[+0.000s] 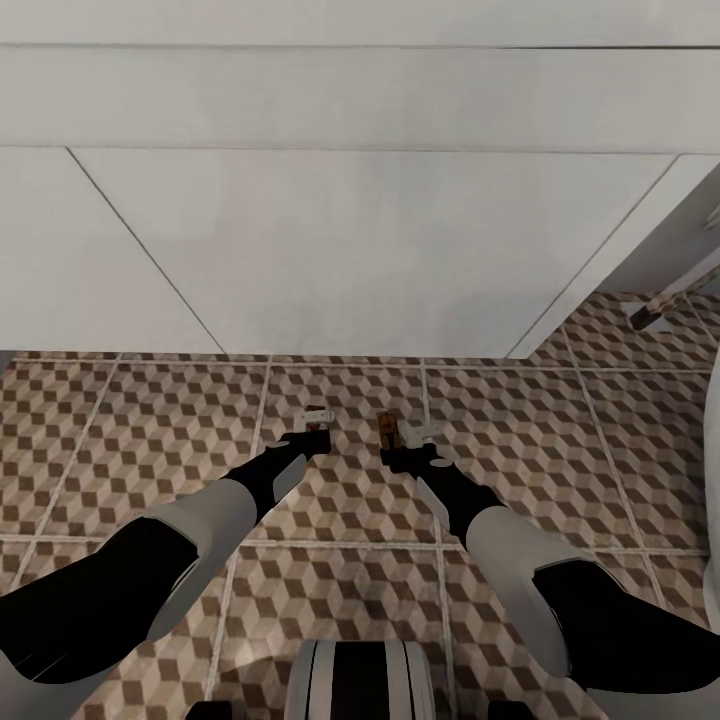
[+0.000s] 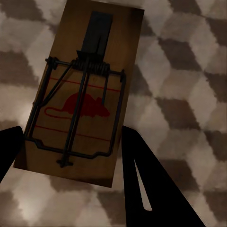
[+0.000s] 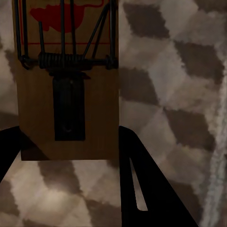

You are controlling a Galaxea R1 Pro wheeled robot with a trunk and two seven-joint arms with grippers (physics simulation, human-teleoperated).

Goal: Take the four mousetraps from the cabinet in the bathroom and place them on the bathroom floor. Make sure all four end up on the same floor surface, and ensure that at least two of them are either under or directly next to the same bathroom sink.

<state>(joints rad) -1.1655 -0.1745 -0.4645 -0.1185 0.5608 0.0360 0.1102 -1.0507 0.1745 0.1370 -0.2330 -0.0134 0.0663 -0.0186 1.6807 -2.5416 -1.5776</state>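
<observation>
Head view is showing me both arms reaching forward and down over the bathroom floor (image 1: 150,430), with the white flat front of the bathroom sink (image 1: 380,250) standing just beyond them. My left gripper (image 1: 316,425) is clamping one mousetrap (image 2: 78,90): in the left wrist view the flat wooden board is sitting between the two dark fingers (image 2: 146,179), its long edges against them, most of it jutting past the tips above the tiles. My right gripper (image 1: 408,440) is gripping a second mousetrap (image 3: 68,80) the same way, and in the head view that brown board (image 1: 386,428) is showing just beside the fingertips. Each trap is a brown rectangular wooden board carrying a dark wire bar, a coiled spring across its width, a flat black metal tab, and a red mouse printed on the wood. The floor tiles are wearing a brown, beige and white cube pattern with pale grout lines.
</observation>
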